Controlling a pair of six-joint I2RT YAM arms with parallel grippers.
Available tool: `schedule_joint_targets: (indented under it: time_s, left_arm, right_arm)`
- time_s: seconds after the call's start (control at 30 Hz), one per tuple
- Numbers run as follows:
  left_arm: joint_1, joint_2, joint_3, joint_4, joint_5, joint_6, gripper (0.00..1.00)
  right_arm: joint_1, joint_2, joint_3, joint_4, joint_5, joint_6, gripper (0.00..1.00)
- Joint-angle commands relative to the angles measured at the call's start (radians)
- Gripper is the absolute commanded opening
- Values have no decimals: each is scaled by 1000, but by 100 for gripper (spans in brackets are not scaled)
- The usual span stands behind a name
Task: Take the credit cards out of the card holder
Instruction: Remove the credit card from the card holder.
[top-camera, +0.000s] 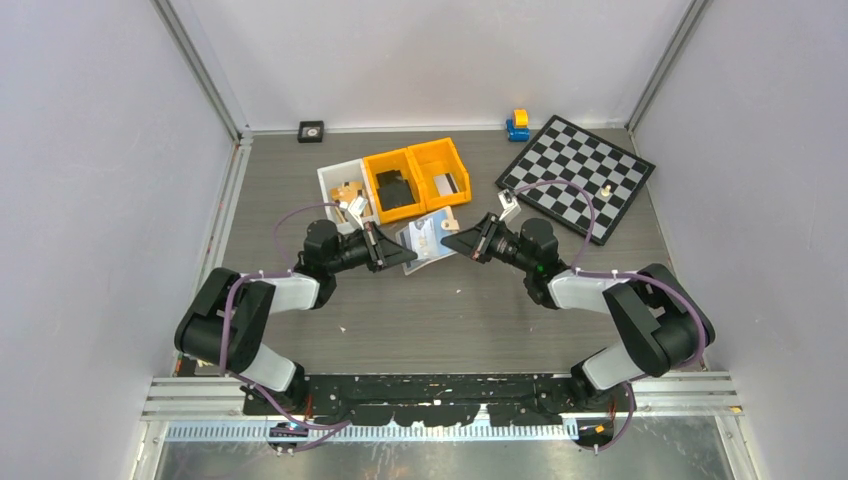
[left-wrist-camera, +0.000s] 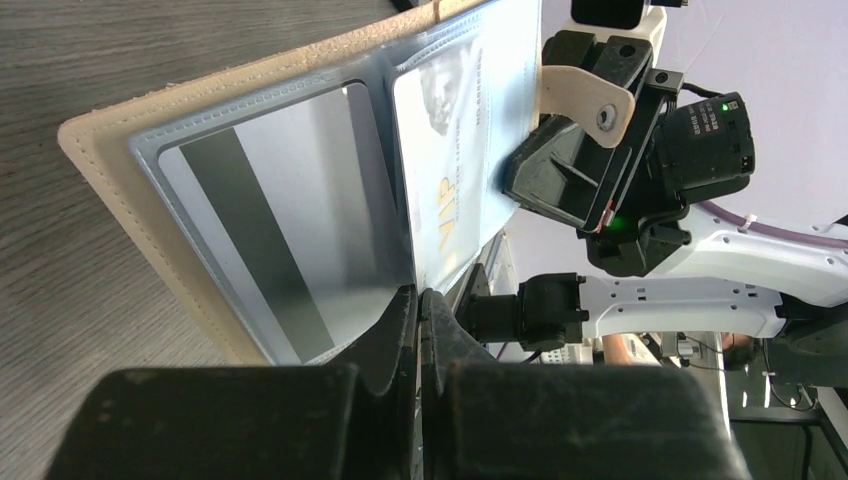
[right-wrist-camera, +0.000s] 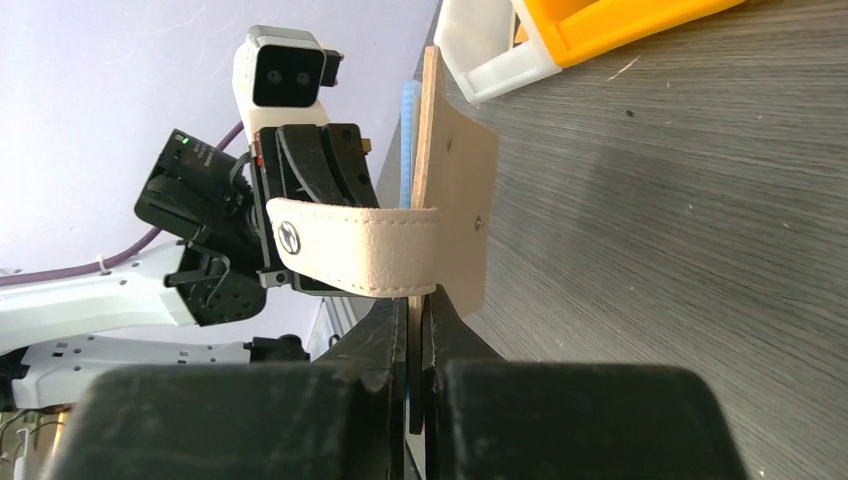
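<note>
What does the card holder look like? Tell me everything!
The card holder is a tan bifold, leather-looking and stitched, held spread open. Clear greyish pockets inside hold a silvery card with a dark stripe and a pale blue card. A snap strap curls off its plain outside. The left hand pinches a corner of the pale blue card, the right hand the holder's edge.

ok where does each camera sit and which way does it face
top external: above and behind the bases, looking down at the table; both arms meet at the card holder.
left wrist: on the left arm, looking past its shut jaws into the holder's pockets; right arm beyond.
right wrist: on the right arm, looking past its jaws at the holder's beige outside; left arm beyond.
shared: all three show the card holder.
</note>
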Motion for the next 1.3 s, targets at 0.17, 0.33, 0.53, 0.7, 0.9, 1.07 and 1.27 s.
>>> schedule_joint_targets:
  time_s: [0.17, 0.33, 0.53, 0.7, 0.9, 1.07, 1.27]
  left_arm:
    - [11, -29, -1, 78, -22, 2, 0]
    - [11, -22, -8, 116, -17, -20, 0]
    - [11, -18, -13, 168, -3, -38, 3]
    - [11, -23, -13, 191, 13, -47, 3]
    - [11, -1, -19, 259, 23, -78, 7]
    - [11, 14, -28, 318, 28, -100, 16]
    - [12, 16, -28, 320, 26, -101, 16]
  right_arm:
    - [-5, -7, 36, 73, 15, 4, 1]
    - [-12, 14, 34, 118, 2, 33, 0]
    - [-12, 28, 36, 150, -19, 46, 0]
    - [-2, 41, 45, 155, -29, 46, 0]
    - [3, 61, 50, 167, -35, 56, 1]
    - [6, 75, 60, 169, -48, 60, 0]
    - [9, 78, 61, 171, -47, 63, 0]
